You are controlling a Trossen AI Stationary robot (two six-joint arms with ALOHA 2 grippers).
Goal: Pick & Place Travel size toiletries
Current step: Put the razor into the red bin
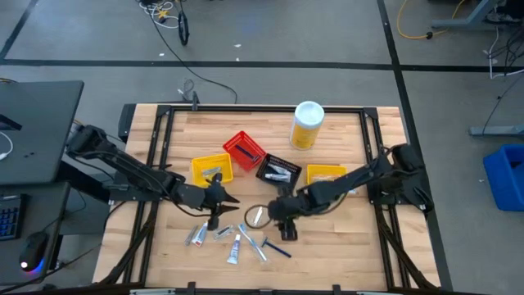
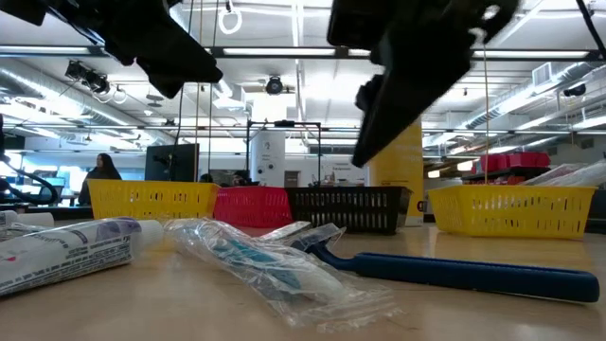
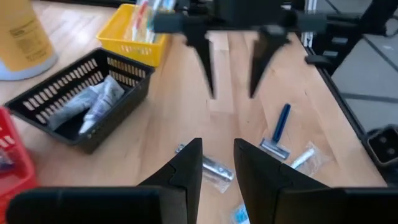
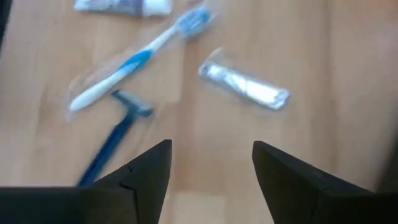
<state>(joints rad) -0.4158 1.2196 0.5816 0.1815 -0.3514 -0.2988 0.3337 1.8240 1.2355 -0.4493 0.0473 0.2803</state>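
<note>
We see the right gripper released above a blue razor, the left gripper released nearby.

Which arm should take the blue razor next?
Right, probably. The right gripper hangs open just beside the blue razor; the left gripper, also open, sits farther off by the tubes.
</note>
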